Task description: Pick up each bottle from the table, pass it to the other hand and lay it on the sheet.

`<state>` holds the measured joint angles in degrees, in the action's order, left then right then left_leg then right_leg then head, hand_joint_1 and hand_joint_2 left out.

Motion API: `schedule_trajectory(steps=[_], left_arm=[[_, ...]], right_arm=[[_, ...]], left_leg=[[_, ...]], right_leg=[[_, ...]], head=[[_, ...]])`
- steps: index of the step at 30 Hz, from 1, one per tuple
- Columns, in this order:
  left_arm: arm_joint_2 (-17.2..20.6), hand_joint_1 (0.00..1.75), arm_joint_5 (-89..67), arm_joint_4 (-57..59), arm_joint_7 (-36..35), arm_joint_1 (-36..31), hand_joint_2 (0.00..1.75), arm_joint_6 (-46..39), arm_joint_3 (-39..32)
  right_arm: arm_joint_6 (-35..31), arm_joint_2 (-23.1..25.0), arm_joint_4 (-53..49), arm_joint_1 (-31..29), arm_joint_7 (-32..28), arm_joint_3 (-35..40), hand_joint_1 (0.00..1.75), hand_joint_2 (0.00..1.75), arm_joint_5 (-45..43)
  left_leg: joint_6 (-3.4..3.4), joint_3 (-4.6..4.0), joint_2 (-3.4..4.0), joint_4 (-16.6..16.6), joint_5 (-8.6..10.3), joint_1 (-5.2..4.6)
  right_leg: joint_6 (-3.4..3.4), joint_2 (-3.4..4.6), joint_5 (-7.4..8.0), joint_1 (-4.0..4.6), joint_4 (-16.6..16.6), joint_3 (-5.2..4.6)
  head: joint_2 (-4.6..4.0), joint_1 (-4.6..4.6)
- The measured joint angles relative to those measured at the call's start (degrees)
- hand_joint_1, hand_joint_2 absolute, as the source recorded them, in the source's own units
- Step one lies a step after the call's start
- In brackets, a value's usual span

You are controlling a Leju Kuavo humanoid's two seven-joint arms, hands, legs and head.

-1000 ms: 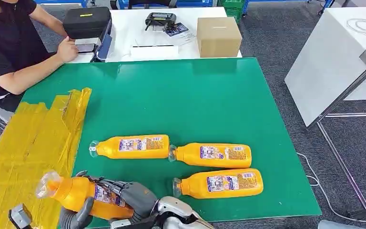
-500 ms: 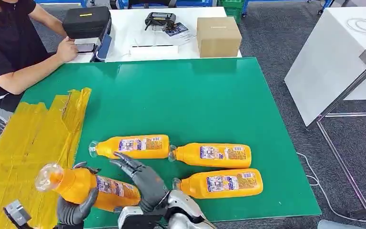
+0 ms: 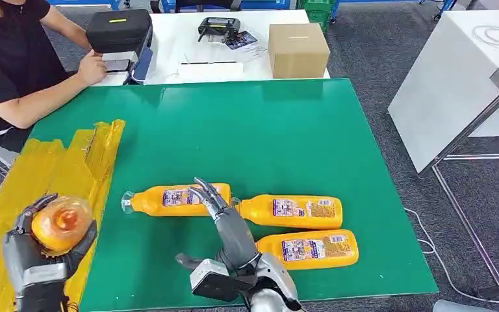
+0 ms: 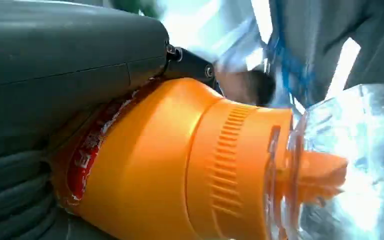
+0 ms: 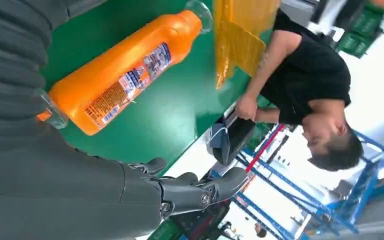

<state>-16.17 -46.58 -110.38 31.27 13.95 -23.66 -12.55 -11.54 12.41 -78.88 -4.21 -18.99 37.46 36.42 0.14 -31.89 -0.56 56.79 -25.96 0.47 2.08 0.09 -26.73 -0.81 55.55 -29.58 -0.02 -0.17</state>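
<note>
Left hand (image 3: 45, 250) grasps an orange bottle (image 3: 62, 224), fingers wrapped round the body, clear cap end pointing up toward the head camera. It hangs over the near part of the yellow sheet (image 3: 36, 188), which covers the left edge of the green table (image 3: 253, 130). Left wrist view: same bottle close up, thumb and fingers pressed along its labelled side; background blurred.

Right hand (image 3: 224, 221) empty, fingers straight and spread, raised above the table's near middle. Its fingertips overlap the far bottle (image 3: 169, 199) in the head view; touching or not, cannot tell.

Three bottles lie flat on the green, caps to the left: far bottle, middle bottle (image 3: 292, 211) just beside its base end, near bottle (image 3: 312, 249) close below that, its cap end hidden by the right arm.

Around: person (image 3: 10, 62) in a black shirt seated at the far left corner, a hand near a black case (image 3: 117, 29) on the white table (image 3: 182, 39) behind. Cardboard box (image 3: 297, 49) and a black controller (image 3: 217, 27) also there. Grey bench (image 3: 455, 84) off to the right.
</note>
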Motion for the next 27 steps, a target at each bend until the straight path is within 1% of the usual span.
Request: schedule_trajectory(steps=[3,5,9,13,16,22,24,27], left_arm=[[2.34,1.75,-17.76,2.67,-9.20,-2.11,1.75,-3.03,-0.02],[3.99,1.75,-21.13,4.87,-10.96,-2.67,1.75,-4.07,-0.02],[5.60,1.75,-22.01,6.95,-11.67,-3.32,1.75,-4.64,-0.04],[8.27,1.75,-31.08,10.20,-16.29,-3.66,1.75,-2.75,0.24],[10.95,1.75,-31.66,15.22,-16.23,-4.03,1.75,0.74,0.33],[15.61,1.75,-23.66,25.25,-10.41,-4.18,1.75,8.25,0.26],[17.00,1.75,-22.75,26.73,-9.33,-4.28,1.75,8.73,0.24],[18.12,1.75,-22.40,28.09,-8.73,-4.52,1.75,9.19,-0.02]], right_arm=[[1.01,0.00,0.00,-0.06,0.61,0.07,0.00,1.75,0.39],[1.29,0.00,0.00,-0.07,0.81,0.07,0.00,1.75,0.37],[1.35,-0.02,0.00,-0.10,0.89,0.07,0.00,1.75,0.35],[2.62,-0.15,0.09,-0.63,1.53,0.42,0.00,1.75,-0.42],[3.41,-0.24,0.66,-2.02,2.21,0.85,0.00,1.75,-0.94],[4.22,-0.46,2.76,-4.70,3.10,1.14,0.00,1.75,-1.38],[4.26,-0.46,3.41,-5.35,3.15,1.29,0.00,1.75,-1.40],[4.28,-0.46,4.20,-5.90,3.17,1.44,0.00,1.75,-1.42]], left_leg=[[0.00,0.01,0.00,0.00,0.01,0.00],[0.00,0.01,0.06,0.00,0.01,0.00],[0.00,-0.03,0.05,0.00,0.01,0.00],[0.00,-0.06,0.06,0.00,0.00,0.00],[-0.01,-0.04,0.08,-0.01,0.01,0.01],[-0.02,-0.05,0.08,-0.01,0.03,0.04],[-0.02,-0.05,0.06,-0.01,0.03,0.03],[-0.02,-0.06,0.06,-0.01,0.02,0.03]], right_leg=[[0.00,0.00,0.00,0.00,0.01,0.04],[-0.06,0.04,0.05,0.01,0.01,-0.01],[-0.12,0.02,0.08,0.00,0.01,-0.03],[-0.13,0.02,0.07,0.00,0.01,-0.07],[-0.13,0.02,0.08,0.02,0.01,-0.08],[-0.14,0.02,0.09,0.04,0.04,-0.06],[-0.14,0.02,0.08,0.03,0.04,-0.05],[-0.14,0.02,0.08,0.03,0.03,-0.05]], head=[[0.00,0.02],[0.00,-0.02],[0.00,0.00],[0.00,0.00],[0.00,0.02],[0.00,0.02],[0.00,0.00],[0.00,0.00]])
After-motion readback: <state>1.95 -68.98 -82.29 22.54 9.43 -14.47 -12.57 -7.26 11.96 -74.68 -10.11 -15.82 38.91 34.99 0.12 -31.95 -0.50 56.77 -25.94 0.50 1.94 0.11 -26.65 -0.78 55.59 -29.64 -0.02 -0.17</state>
